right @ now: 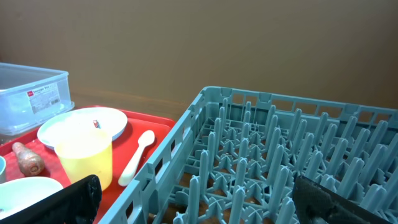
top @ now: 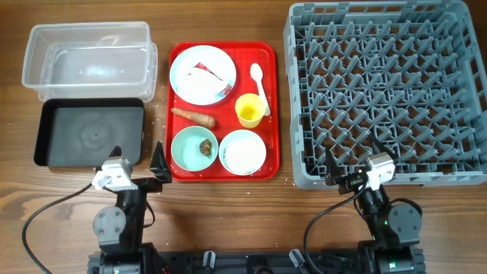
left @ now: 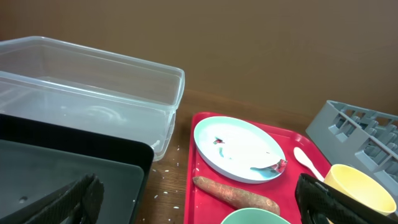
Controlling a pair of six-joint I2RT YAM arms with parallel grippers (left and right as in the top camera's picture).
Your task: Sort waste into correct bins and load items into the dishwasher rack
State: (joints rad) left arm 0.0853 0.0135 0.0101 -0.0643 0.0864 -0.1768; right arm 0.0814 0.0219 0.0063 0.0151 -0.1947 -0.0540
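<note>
On the red tray (top: pixel 268 53) sit a pale blue plate (top: pixel 194 84) with a wrapper scrap (top: pixel 204 71), a white spoon (top: pixel 259 80), a yellow cup (top: pixel 249 110), a carrot piece (top: pixel 192 116), a mint bowl (top: pixel 189 151) holding a brown lump (top: pixel 205 146), and a white bowl (top: pixel 243 151). The clear tub (top: pixel 87 49) and black tub (top: pixel 90 133) lie left of the tray. The grey rack (top: pixel 388 91) lies on the right. My left gripper (left: pixel 199 205) is open and empty, near the tray's front left corner. My right gripper (right: pixel 202 202) is open and empty, at the rack's front edge.
Loose rice grains (left: pixel 165 186) lie on the wood between the black tub and the tray. Both arm bases and cables stand at the table's front edge. A brown wall rises behind the table.
</note>
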